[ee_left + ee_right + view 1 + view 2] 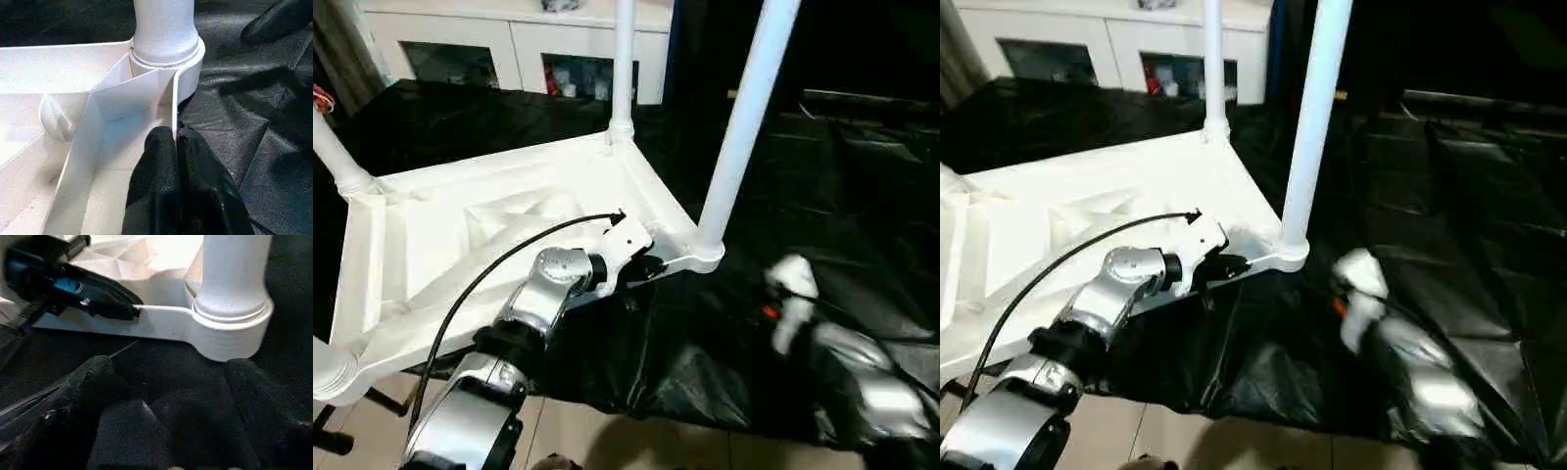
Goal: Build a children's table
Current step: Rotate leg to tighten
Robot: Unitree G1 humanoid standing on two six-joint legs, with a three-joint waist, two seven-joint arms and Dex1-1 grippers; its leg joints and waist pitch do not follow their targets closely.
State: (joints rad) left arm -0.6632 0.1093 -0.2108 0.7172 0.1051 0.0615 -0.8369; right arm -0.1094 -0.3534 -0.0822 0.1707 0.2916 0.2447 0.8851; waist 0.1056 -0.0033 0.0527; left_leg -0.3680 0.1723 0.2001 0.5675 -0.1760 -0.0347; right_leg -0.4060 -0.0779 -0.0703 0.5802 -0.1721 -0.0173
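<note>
We see the upturned small white plastic children's table on the black-sheeted folding table, legs cropped at twelve o'clock; left gripper pinches its rim, right gripper blurred, spread.

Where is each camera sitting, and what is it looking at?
Left eye and right eye views: on the head, looking forward and down at the upturned children's table on the black sheet, over both silver forearms.
Left wrist view: along the left gripper, jaws shut on the table's rim, by a leg.
Right wrist view: along the right gripper, jaws open above the sheet.
Both wrist views share that corner leg socket.
</note>
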